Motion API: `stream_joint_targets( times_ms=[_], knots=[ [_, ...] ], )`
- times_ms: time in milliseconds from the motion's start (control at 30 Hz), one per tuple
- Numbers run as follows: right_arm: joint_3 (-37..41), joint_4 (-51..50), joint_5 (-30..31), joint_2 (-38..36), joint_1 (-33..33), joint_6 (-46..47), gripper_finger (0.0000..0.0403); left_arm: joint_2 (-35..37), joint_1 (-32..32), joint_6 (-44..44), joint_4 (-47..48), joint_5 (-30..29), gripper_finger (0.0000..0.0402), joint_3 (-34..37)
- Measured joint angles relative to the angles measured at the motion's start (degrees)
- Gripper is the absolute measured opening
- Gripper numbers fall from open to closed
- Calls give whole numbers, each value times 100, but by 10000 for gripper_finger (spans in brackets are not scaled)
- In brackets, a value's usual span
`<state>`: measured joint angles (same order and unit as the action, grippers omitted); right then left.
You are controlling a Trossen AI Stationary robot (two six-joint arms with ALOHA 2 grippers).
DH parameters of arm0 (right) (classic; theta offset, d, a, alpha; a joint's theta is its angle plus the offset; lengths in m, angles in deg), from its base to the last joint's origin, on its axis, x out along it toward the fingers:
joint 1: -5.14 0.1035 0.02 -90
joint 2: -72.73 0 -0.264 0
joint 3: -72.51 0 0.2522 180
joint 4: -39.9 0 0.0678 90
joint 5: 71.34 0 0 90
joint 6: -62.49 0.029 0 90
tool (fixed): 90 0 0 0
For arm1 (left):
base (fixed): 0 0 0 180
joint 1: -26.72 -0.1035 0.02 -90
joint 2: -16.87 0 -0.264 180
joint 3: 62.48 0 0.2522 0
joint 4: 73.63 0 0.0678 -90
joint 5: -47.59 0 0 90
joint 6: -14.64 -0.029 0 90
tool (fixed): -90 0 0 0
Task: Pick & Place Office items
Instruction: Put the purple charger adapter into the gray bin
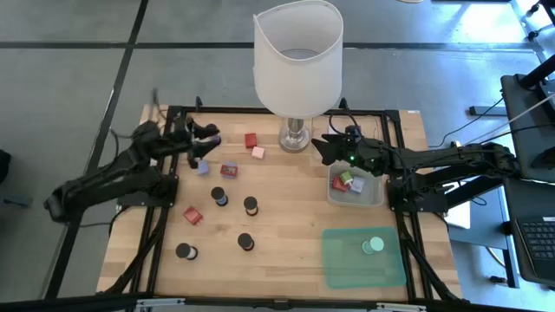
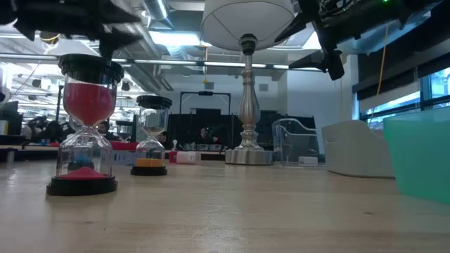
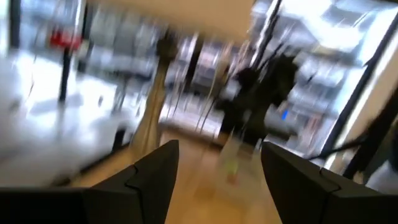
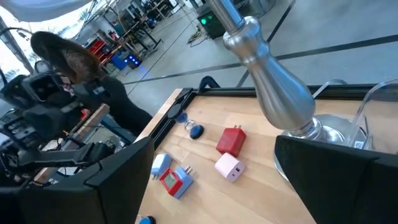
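Left gripper: the left gripper point(image 1: 211, 134) hangs above the table's far left part, fingers point(image 3: 155, 171) parted with nothing between them.
Nearest pieces: a small pale blue block point(image 1: 203, 167) and a blue-and-red block point(image 1: 229, 171) lie on the wooden table point(image 1: 286, 243) just nearer than the left gripper, apart from it.
Right gripper: the right gripper point(image 1: 319, 147) hovers beside the silver lamp base point(image 1: 295, 136), fingers spread wide and empty.
Red and pink blocks: a red cube-shaped block point(image 1: 251, 139) and a pink one point(image 1: 257, 152) sit between the two grippers.
Clear tray: the clear plastic tray point(image 1: 375, 198), under the right arm, holds red, green and white pieces point(image 1: 349, 181).
Black cylinders: four short black-topped round pieces point(image 1: 250, 204) are scattered mid-table.
Green mat: a mint-green disc point(image 1: 373, 245) rests on the green mat point(image 1: 342, 264).
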<state>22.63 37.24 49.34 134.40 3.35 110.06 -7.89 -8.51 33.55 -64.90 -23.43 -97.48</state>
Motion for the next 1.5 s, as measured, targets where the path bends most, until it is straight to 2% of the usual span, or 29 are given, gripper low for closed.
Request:
stream_joint_targets(
  times_ms=[233, 400, 533, 633, 733, 933, 1100, 1367, 1500],
  knots=[
    [0, -1, -2, 0, 0, 0, 339, -1091, 552, 467, 2427, -1102, 226, -853],
    [0, -17, -1, 0, 0, -15, 339, -1650, 888, 1028, 3742, -2253, 226, -1215],
    [0, -131, -2, 0, 0, -222, 339, -1953, 1105, 2311, 4394, -3121, 226, -1344],
    [0, -253, -2, 0, 0, -403, 339, -2194, 1223, 3329, 4661, -3544, 226, -1344],
    [2, -337, -2, 0, 0, -559, 339, -2471, 1307, 3879, 4938, -3842, 226, -1344],
    [2, -515, -4, 0, 0, -671, 339, -2992, 1435, 4994, 5512, -4198, 226, -1344],
    [2, -663, -14, 0, 0, -674, 339, -3395, 1459, 5810, 5845, -3910, 226, -1344],
    [2, -988, -25, 0, 0, -723, 339, -3884, 1450, 5987, 5811, -3690, 249, -1344],
    [2, -1004, -130, 0, -4, -1053, 339, -3930, 1450, 6370, 5821, -3663, 266, -1344]
  ],
)
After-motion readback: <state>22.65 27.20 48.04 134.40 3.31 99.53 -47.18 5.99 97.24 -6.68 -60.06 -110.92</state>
